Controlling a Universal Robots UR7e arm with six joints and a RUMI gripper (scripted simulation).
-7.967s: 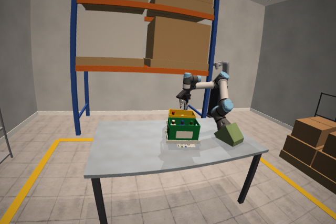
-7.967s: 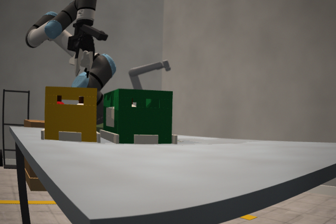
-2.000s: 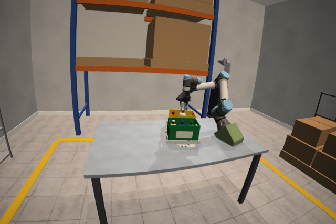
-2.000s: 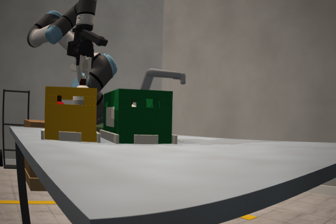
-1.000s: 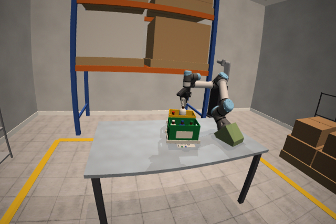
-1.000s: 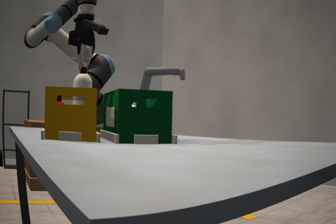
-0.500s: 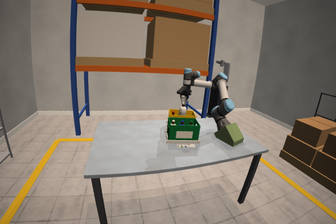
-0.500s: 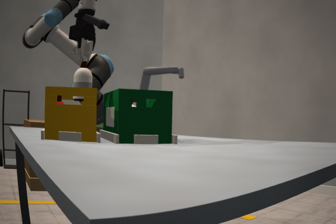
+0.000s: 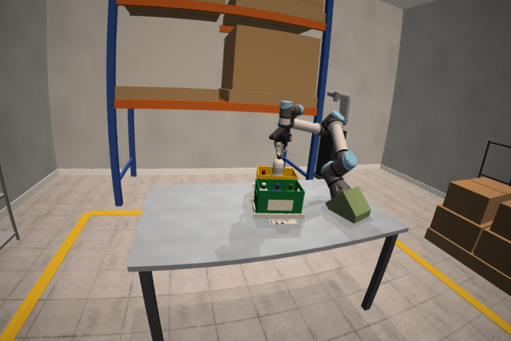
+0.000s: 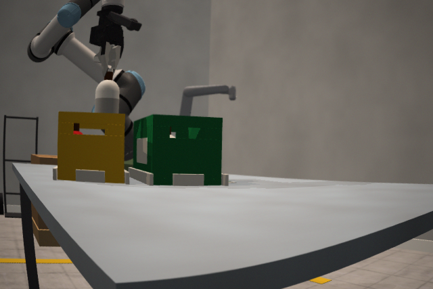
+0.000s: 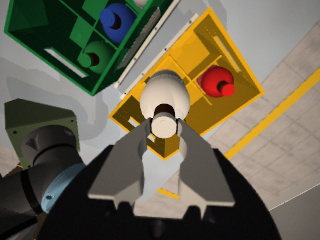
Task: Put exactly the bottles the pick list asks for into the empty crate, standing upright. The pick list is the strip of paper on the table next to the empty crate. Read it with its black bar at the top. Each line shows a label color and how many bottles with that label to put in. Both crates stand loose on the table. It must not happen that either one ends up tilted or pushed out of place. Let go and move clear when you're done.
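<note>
My gripper is shut on the neck of a white bottle. The bottle hangs upright, mostly above the yellow crate; the crate wall hides its lower end in the top and exterior views. A red bottle stands in the yellow crate. The green crate holds a blue bottle, a green bottle and a white bottle. The pick list lies before the green crate, too small to read.
Low pale strips edge both crates, which stand close together on the table. An olive block sits by the arm's base at the right. A tall rack with cartons stands behind.
</note>
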